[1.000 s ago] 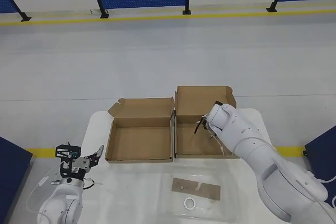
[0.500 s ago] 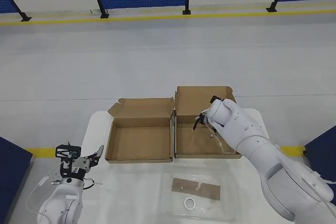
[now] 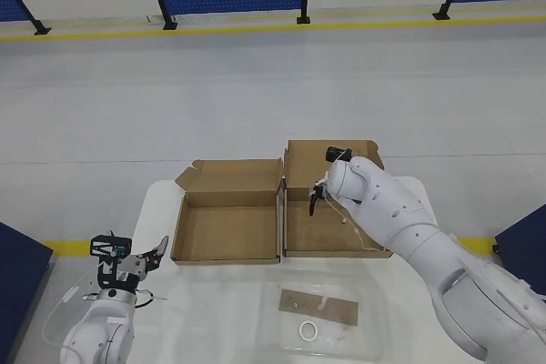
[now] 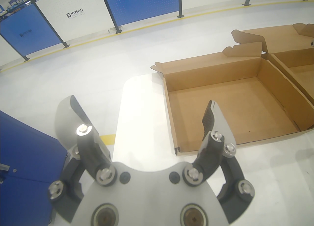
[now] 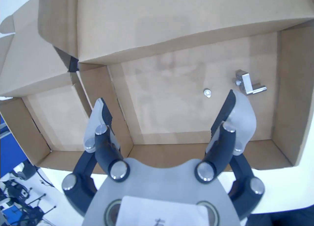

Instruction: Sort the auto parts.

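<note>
Two parts, bolt [image 5: 207,93] and bracket [image 5: 247,86], lie in right box [image 5: 290,84]. Right gripper [image 5: 166,96] wide, empty over box; best lift clear of wall before fetching ring [image 3: 307,329]. Left gripper [image 4: 141,99] wide.

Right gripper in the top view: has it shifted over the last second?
Yes. The open right gripper has moved across the right-hand brown cardboard box, away from its outer wall toward the neighbouring brown cardboard box and slightly toward the back flap.
</note>
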